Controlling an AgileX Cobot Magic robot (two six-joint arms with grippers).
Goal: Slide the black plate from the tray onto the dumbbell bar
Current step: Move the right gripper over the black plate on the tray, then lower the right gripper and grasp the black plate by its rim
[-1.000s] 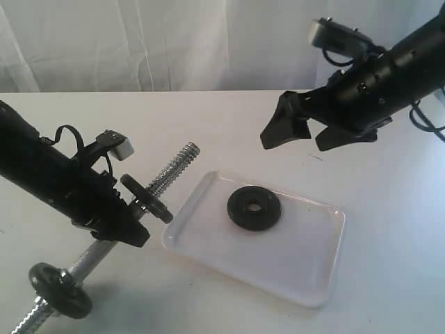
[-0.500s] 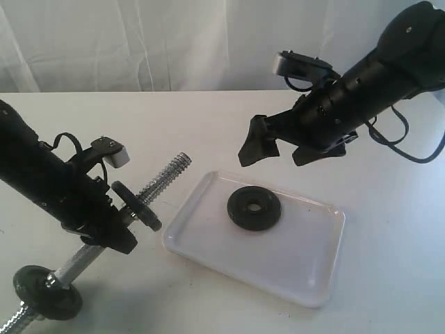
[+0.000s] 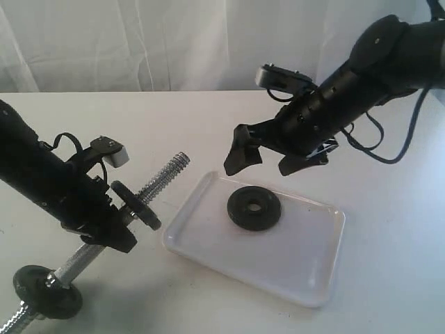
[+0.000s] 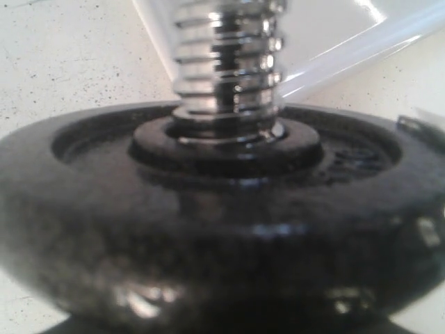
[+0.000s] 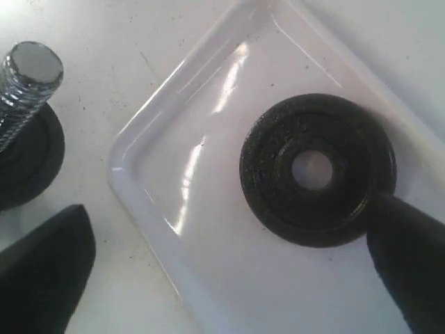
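On the white table (image 3: 208,125), our right gripper (image 3: 263,165) has dropped toward the tray (image 3: 208,240), jaws apart over the black plate (image 3: 254,208) lying flat in it, so we judge pickup next, while our left gripper (image 3: 104,229) clamps the tilted dumbbell bar (image 3: 163,174).

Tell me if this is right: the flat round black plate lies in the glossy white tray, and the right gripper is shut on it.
Not quite. The flat round black plate does lie in the glossy white tray, but the right gripper is open, hovering above it, not gripping it. The exterior view shows this.
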